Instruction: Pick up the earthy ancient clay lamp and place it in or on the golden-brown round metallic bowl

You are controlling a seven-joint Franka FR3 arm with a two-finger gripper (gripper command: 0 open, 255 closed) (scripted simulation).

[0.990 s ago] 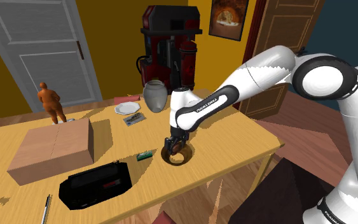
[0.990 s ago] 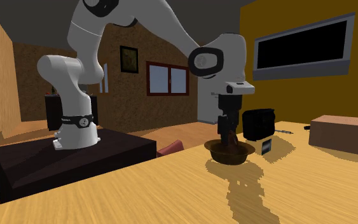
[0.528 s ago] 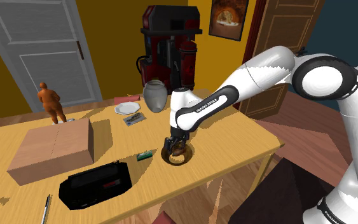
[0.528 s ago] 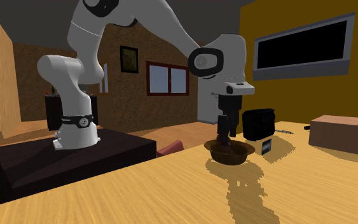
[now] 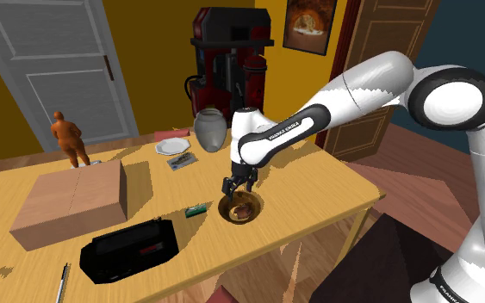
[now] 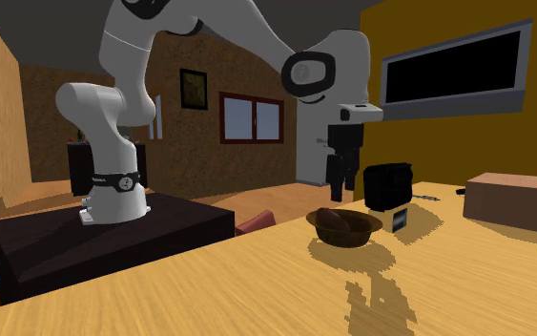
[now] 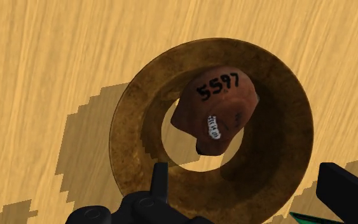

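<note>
Raised since a second ago: end effector point(image 5: 237, 184) now stands clear above the bowl point(image 5: 231, 216), fingers apart, nothing between them.

Reddish-brown clay lamp point(image 7: 219, 102) lies inside the brown bowl, off centre, against the inner wall. Wrist view adds the black mark "5597" and a small white label point(image 7: 213, 127) on it. Second exterior view adds the open gap between fingertips and rim. Shoulder view: green item point(image 5: 196, 209) just beside the bowl, black case point(image 5: 130, 250) and cardboard box point(image 5: 72, 200) farther along the tabletop point(image 5: 326, 185), grey vase point(image 5: 211, 129) behind the arm.
</note>
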